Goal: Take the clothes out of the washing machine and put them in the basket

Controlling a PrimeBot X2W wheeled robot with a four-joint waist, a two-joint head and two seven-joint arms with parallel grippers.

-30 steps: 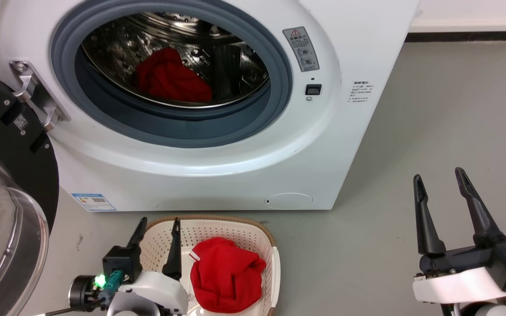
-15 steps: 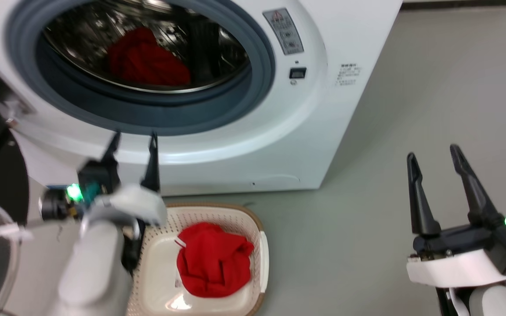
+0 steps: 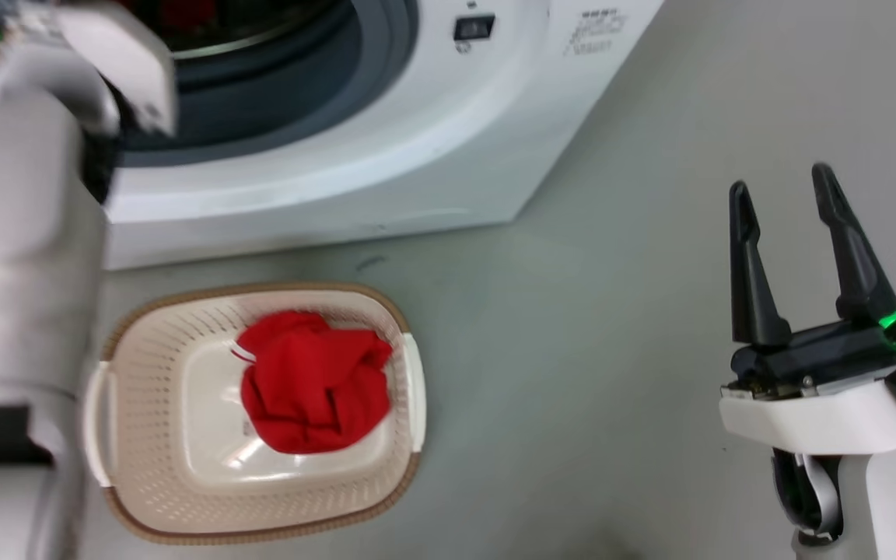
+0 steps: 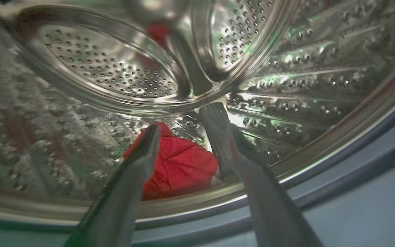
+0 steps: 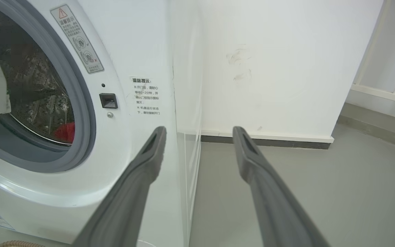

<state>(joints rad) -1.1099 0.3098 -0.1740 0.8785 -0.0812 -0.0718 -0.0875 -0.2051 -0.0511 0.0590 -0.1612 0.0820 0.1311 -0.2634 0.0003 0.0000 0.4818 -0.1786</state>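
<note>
The left gripper (image 4: 194,133) could go wrong in a few ways. Its long fingers may bump the shiny drum (image 4: 115,75) or the ridge (image 4: 214,120) just beside the red cloth (image 4: 180,164), because the cloth lies low at the bottom of the drum, near its front edge. If the fingers pinch only a small fold, the cloth may slip out, catch on the grey rim (image 3: 390,39), or drop on the floor (image 3: 572,350) and miss the basket (image 3: 137,373). The left gripper is inside the washing machine (image 3: 355,179) with its fingers wide apart. It holds nothing, and the cloth shows between the fingers, a bit further in. The right gripper (image 3: 781,183) has its fingers apart too, holds nothing, and hangs over the floor off the machine's right corner. The other red cloth (image 3: 312,385) lies in the basket, toward its right side.
</note>
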